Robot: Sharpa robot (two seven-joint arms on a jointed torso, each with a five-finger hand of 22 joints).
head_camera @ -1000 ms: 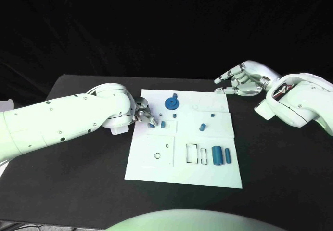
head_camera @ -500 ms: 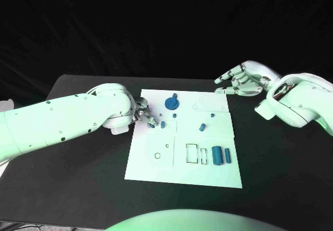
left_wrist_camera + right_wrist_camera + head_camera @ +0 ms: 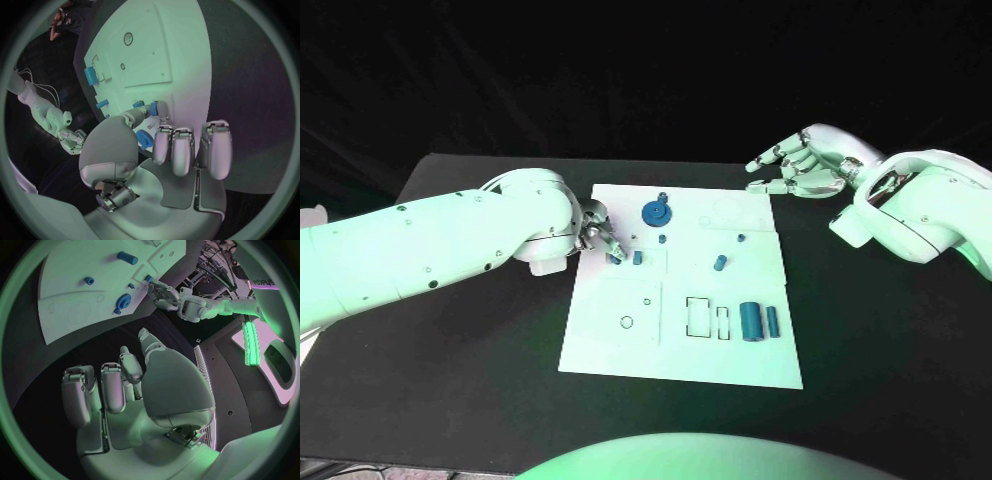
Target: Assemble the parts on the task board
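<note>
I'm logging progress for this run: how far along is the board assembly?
Early. Two cylinders lie near the task board's slots, whose outlines look unfilled. The left hand pinches a small blue part at the board's edge. The right hand hovers off the board. The gear and peg remain loose.

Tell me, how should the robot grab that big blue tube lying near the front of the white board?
Probably from straight above, with fingers on the two long sides of the large blue cylinder, near its middle. It lies flat on the task board, so its round sides are exposed. A thinner blue cylinder sits close alongside, leaving little finger room there.
</note>
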